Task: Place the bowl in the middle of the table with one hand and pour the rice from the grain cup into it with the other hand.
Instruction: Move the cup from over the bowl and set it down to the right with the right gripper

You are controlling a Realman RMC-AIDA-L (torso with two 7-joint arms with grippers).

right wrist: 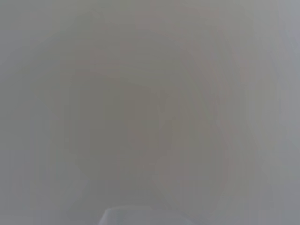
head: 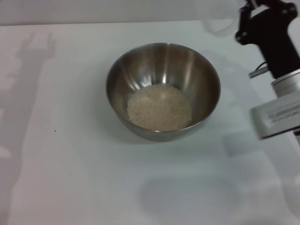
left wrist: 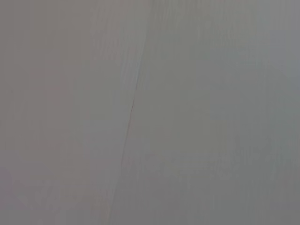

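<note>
The right arm's jaws (head: 248,11) sit at the far right corner of the head view, raised above the tabletop (head: 70,154), past the bowl's far right side and well apart from it. Their black housing shows against the upper edge, and they are clenched nearly shut. A faint clear shape, possibly the cup (head: 220,23), shows just beside them toward the bowl, but it is too washed out to say for sure, or to say whether the jaws grip it. Behind the jaws the arm runs back toward the near right: a black link, then a silver wrist ring, then a pale block with a printed label.

The left arm's jaws appear in no view; only a long grey shadow of an arm lies on the left side of the tabletop. Both wrist views give nothing but a blurred pale grey field, the left one crossed by a thin dark line.

The bowl (head: 140,65) stands upright near the middle of the tabletop, a little toward the far side. The rice (head: 159,108) lies in a round, flat heap on its bottom, leaning toward the near wall, with bare steel above it all around.
</note>
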